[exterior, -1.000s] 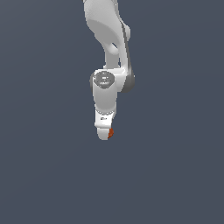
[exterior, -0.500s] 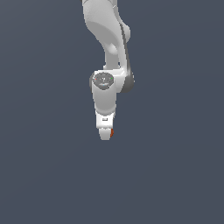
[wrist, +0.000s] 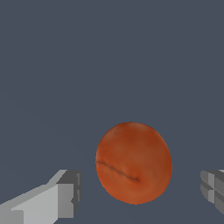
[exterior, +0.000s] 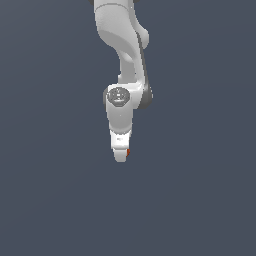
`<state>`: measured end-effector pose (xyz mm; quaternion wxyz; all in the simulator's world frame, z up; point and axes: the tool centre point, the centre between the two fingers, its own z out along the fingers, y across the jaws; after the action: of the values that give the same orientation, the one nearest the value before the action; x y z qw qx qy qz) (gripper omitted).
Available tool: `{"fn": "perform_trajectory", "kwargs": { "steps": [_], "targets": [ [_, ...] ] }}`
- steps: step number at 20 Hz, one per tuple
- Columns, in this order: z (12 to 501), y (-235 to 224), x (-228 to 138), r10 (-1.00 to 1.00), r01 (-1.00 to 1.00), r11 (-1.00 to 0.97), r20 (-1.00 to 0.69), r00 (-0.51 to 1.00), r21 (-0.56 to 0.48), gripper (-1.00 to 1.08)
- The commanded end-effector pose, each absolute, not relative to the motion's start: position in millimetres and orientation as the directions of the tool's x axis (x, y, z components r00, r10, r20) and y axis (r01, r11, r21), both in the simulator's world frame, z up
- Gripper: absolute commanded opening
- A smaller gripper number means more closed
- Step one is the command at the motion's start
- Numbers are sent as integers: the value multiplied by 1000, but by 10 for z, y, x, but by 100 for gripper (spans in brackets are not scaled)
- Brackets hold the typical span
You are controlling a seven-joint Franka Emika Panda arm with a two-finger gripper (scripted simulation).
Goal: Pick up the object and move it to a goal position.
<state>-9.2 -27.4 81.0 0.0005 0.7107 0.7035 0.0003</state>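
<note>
The object, a small orange-red ball (wrist: pixel 133 162) with a mottled skin and a dark crease, lies between my two fingers in the wrist view. My gripper (wrist: pixel 140 190) is open, with a gap showing on each side between the ball and the grey pads (wrist: pixel 68 192). In the exterior view the white gripper (exterior: pixel 120 156) points straight down and hides most of the ball (exterior: pixel 128 151). Only a thin orange sliver shows at the gripper's edge on the exterior view's right.
The surface is flat, plain dark grey-blue in both views. The white arm (exterior: pixel 122 45) comes down from the top of the exterior view. No other objects or edges show.
The gripper has sunk slightly lower around the ball. Less of the orange shows beside it in the exterior view than a second ago.
</note>
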Motion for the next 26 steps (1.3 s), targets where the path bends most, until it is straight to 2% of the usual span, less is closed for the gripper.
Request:
{"fn": "perform_trajectory", "kwargs": {
  "steps": [1,9,10,26],
  "targets": [
    [676,-271,-101,1000,1000,-9,0,9,0,100],
    [468,-276,-93,1000,1000,-8,0,8,0,100],
    [468,-276,-93,1000,1000,-8,0,8,0,-100],
    [601,-305,-85,1000,1000,-7,0,7,2,-100]
  ]
}}
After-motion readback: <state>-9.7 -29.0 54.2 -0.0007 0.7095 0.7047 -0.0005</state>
